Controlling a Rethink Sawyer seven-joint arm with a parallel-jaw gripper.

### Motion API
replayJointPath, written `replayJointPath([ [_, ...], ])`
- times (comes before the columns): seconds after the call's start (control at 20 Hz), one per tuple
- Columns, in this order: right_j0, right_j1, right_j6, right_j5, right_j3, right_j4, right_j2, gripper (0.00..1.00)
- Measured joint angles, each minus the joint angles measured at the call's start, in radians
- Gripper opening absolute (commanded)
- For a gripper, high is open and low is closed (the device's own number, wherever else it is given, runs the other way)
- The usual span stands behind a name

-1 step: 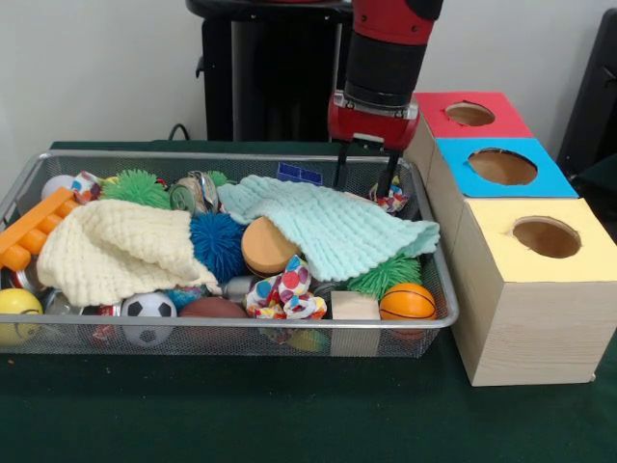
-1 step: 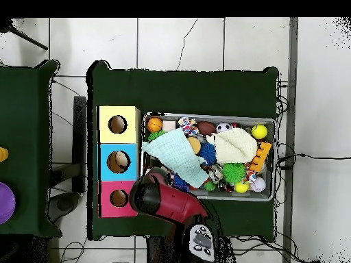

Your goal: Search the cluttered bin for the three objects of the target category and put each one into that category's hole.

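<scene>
Clutter fills the wire bin [image 1: 29, 178], a shallow mesh basket on a dark green table [image 1: 241, 415]. Among its contents are several balls: an orange basketball [image 1: 407, 301] in the bin's front right corner, a black-and-white soccer ball [image 1: 147, 311] along the front edge, a brown football [image 1: 212, 309] just right of it, a yellow ball [image 1: 17, 311] in the front left corner, and a spiky blue ball [image 1: 217, 243] near the middle. A mint cloth [image 1: 328, 227] drapes over the right half and a cream cloth [image 1: 111, 249] over the left half, each hiding part of what lies beneath. Which category is the target cannot be told.

The gripper [image 1: 364, 185] hangs over the bin's back right corner, its two thin black fingers [image 1: 340, 166] spread apart and holding nothing, their tips at the far edge of the mint cloth. The basketball lies well apart from it, toward the front edge; the other balls lie farther left.

Beside the bin's right edge stand three wooden boxes in a row, each with a round hole on top: yellow box [image 1: 540, 236] nearest the front, blue box [image 1: 501, 167] in the middle, red box [image 1: 469, 114] at the back.
</scene>
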Motion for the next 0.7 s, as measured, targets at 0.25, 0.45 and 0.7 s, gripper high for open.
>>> replayJointPath([
  [0.25, -0.024, 0.025, 0.025, -0.065, 0.016, 0.002, 0.045, 1.0],
  [0.45, -0.048, 0.046, 0.062, -0.125, 0.031, 0.003, 0.086, 1.0],
  [0.7, -0.076, 0.068, 0.127, -0.206, 0.057, 0.003, 0.138, 1.0],
])
